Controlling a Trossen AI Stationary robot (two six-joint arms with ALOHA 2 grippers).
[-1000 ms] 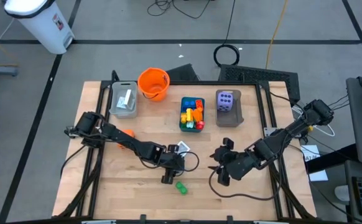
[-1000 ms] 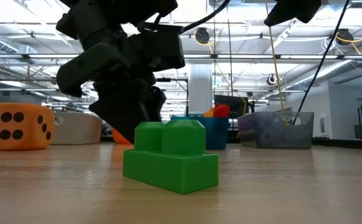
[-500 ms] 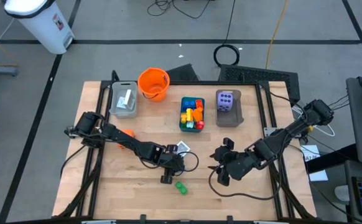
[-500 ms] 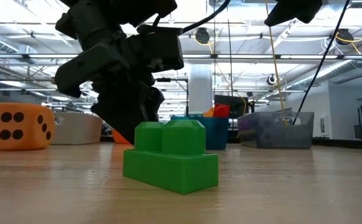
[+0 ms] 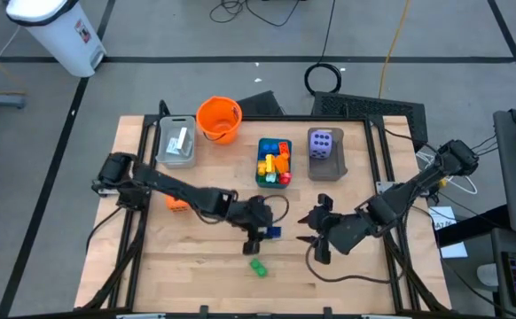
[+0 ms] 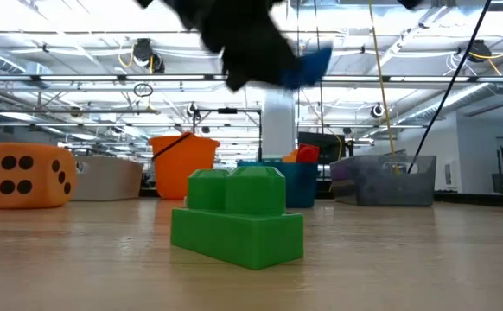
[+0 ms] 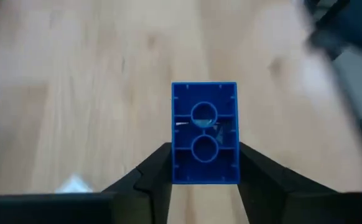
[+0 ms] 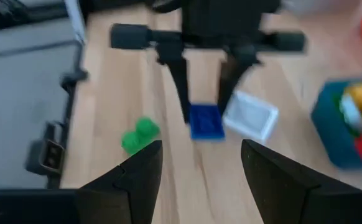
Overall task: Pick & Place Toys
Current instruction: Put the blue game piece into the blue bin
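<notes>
The left tool grips a blue brick (held up off the tabletop). The right tool waits open near the left tool.

Blue brick held aloft; green brick lies on table.

In the low view my left gripper is a blur cut off at the top; the blue brick it holds is smeared there, and my right gripper is unseen.
</notes>
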